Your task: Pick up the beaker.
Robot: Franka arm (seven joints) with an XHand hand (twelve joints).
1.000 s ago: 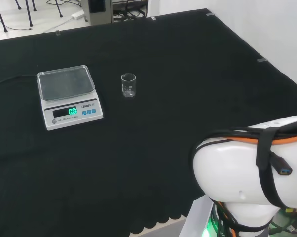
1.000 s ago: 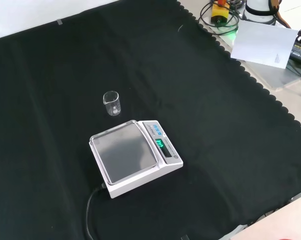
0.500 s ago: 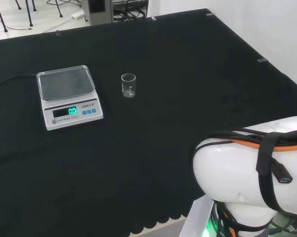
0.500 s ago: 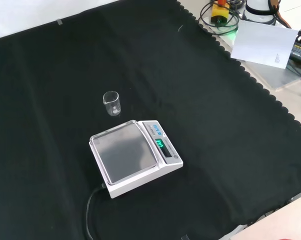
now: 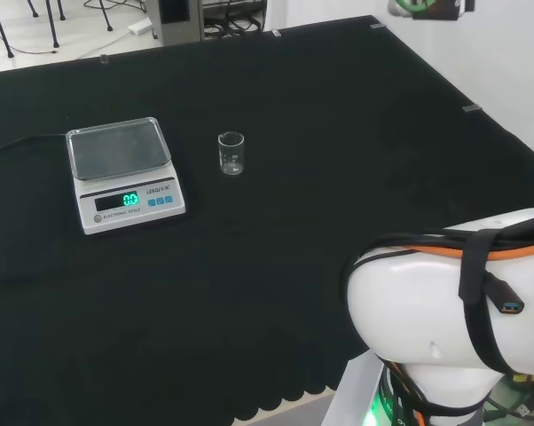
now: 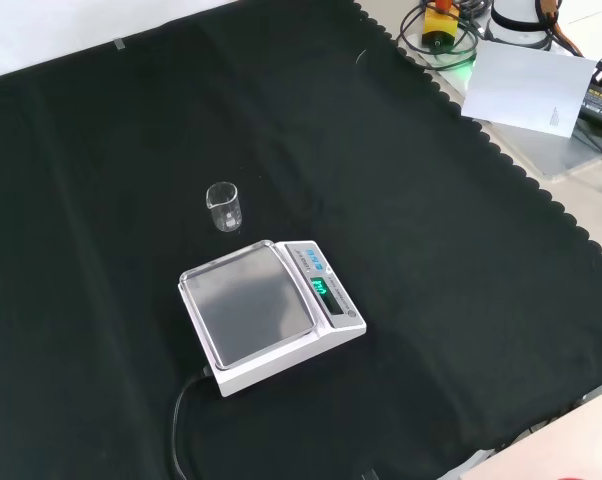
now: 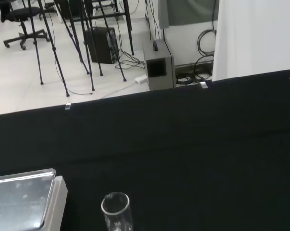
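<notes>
I work in a laboratory set up for recording. My bench is draped in a black cloth (image 5: 320, 133) with a scalloped edge, and on it stand a white digital scale (image 5: 123, 174) with a lit display and a small clear glass beaker (image 5: 231, 153), both plain lab ware. Past the far edge of the bench the floor is pale, with black tripod stands (image 7: 63, 43), trailing cables (image 7: 130, 60), a wheeled office chair (image 7: 17, 19) and a grey box (image 7: 158, 65). Beside my base lie coiled cables (image 6: 441, 40) and a sheet of paper (image 6: 526, 85).
</notes>
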